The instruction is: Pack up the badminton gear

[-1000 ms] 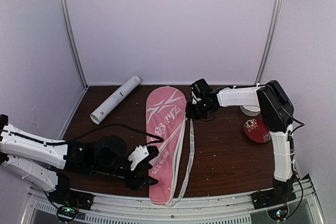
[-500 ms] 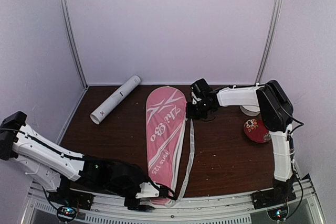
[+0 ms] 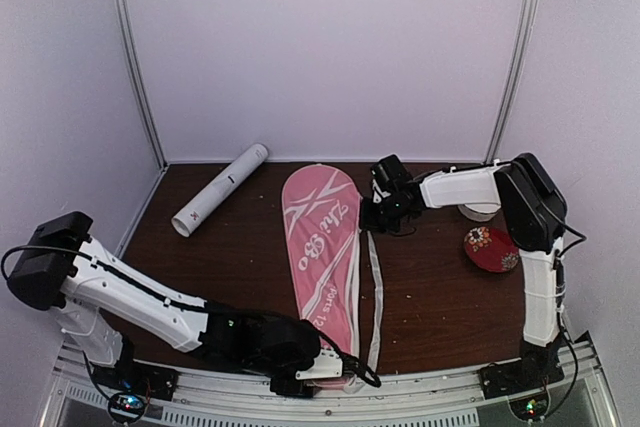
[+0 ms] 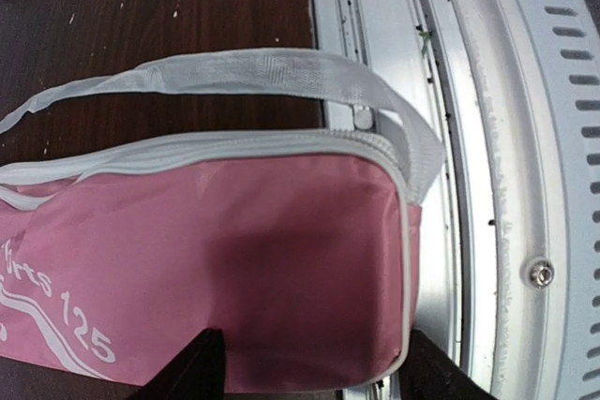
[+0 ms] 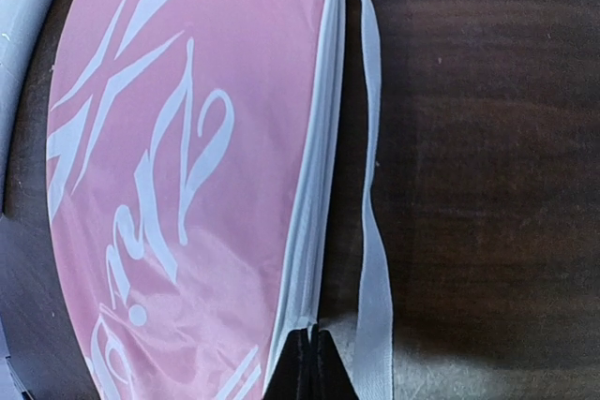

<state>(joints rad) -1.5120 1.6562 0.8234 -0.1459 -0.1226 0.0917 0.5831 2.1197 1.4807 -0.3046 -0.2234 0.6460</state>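
The dark wooden table (image 3: 440, 287) carries everything. The pink cover (image 3: 325, 257) lies flat down its middle, wide head toward the back wall and narrow end at the near edge. That narrow end sits further to the right than it did a second ago, so the cover now lies at a slightly different angle.

The left arm has swung across. A second ago it was at the cover's left side, and now it stretches low along the near edge. The left claw (image 3: 320, 372) is at the narrow end with its fingers spread wide. The end of the cover lies between them in the wrist view, but I cannot tell whether the pads touch the fabric.

The right arm has barely moved. The right claw (image 3: 385, 209) is fully closed, its tips pinched on the white edging at the right side of the cover's head.

The white tube (image 3: 220, 190) lies where it was, back left, well apart from the cover. The white strap (image 3: 375, 287) trails along the cover's right side, shifted right with it. The red dish (image 3: 490, 248) stays by the right arm.
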